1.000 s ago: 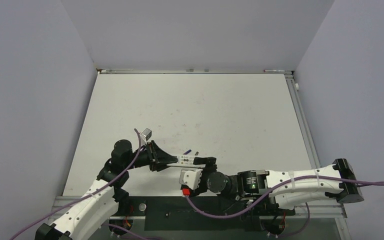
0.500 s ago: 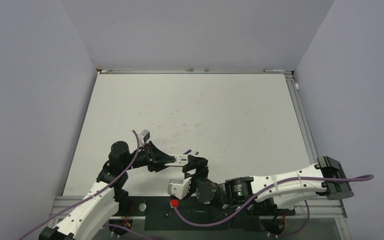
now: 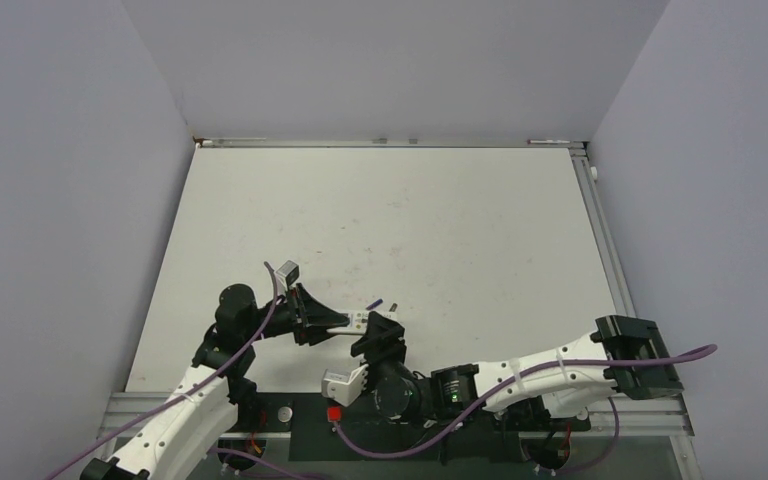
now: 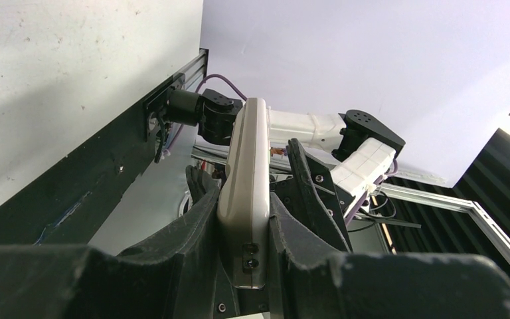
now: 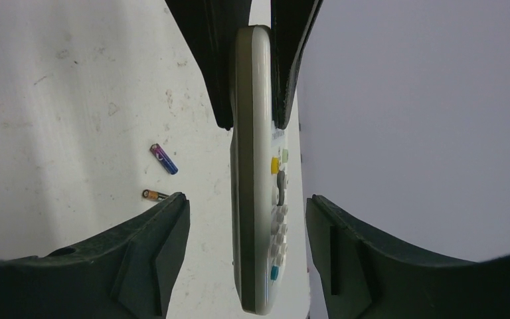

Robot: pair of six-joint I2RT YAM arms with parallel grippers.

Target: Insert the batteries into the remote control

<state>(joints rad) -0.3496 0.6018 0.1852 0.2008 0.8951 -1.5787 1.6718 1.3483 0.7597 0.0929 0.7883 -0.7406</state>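
My left gripper (image 3: pixel 340 322) is shut on one end of the white remote control (image 3: pixel 365 320) and holds it edge-on above the table near the front edge; it also shows in the left wrist view (image 4: pixel 244 193). My right gripper (image 3: pixel 382 335) is open, its jaws either side of the remote's free end (image 5: pixel 262 199) without touching it. The purple-blue battery (image 5: pixel 163 159) and the brownish-gold battery (image 5: pixel 153 195) lie close together on the table beside the remote; the purple one shows in the top view (image 3: pixel 374 303).
The white table (image 3: pixel 390 220) is walled on three sides. A black rail (image 3: pixel 390 425) runs along the near edge beside the arm bases.
My right arm has swung left and its open gripper has come up around the remote's free end. My left gripper has kept the remote almost still.
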